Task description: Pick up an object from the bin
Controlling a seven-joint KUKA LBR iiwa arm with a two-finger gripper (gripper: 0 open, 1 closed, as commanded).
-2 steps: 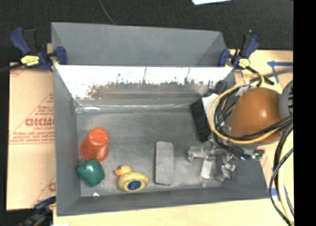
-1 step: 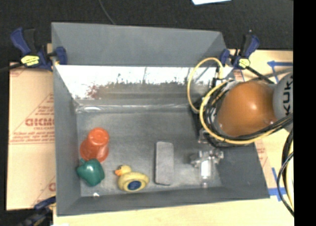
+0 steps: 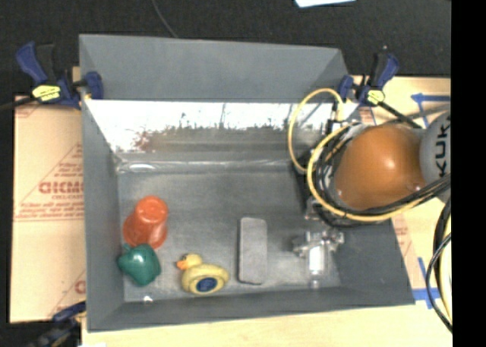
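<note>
Your gripper (image 3: 315,253) just beside flat grey block (image 3: 252,250); apart or together, cannot tell. Block probably light, perhaps soft: take it across narrow sides.

Grey rectangular block (image 3: 252,250): lying flat on floor of grey metal bin (image 3: 102,209), front centre, just left of end effector (image 3: 315,253), not touching it.
Yellow rubber duck (image 3: 202,275): by front wall, left of block, orange beak pointing left.
Green rounded toy (image 3: 139,263): front-left corner, touching orange cup-shaped piece (image 3: 147,222) just behind it.
</note>
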